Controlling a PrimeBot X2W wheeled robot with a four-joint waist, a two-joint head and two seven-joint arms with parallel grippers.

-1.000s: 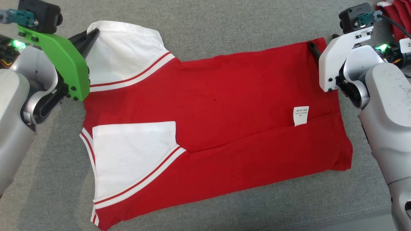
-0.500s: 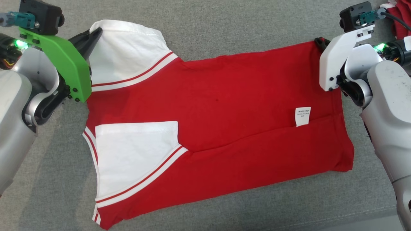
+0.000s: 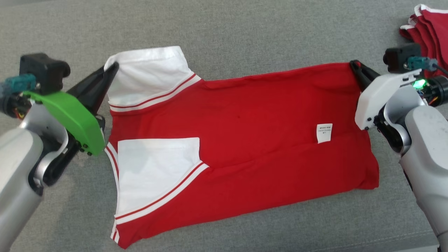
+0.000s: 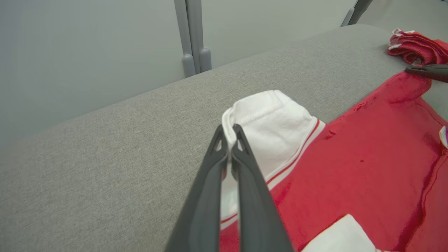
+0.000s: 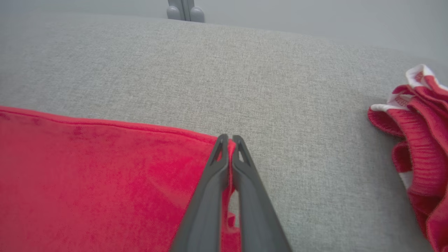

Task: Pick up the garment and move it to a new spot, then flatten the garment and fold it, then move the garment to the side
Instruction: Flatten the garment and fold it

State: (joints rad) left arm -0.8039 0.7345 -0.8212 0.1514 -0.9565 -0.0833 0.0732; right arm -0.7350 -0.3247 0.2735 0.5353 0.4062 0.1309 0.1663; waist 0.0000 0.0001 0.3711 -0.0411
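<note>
Head view: pinching far edge of red-and-white T-shirt [image 3: 252,115] with left gripper [image 3: 114,65] at sleeve [image 3: 150,75], right gripper [image 3: 352,63] at hem corner; flat, folded.

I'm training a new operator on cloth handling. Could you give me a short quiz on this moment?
1. True or false: the right gripper stands open above the garment.
2. What does the left gripper pinch? A. the white sleeve; B. the care label; C. nothing.
3. What lies on the grey surface at the far right of the head view?

Key:
1. False: it is shut on the garment's red corner.
2. A.
3. A pile of red clothes with white trim.
</note>
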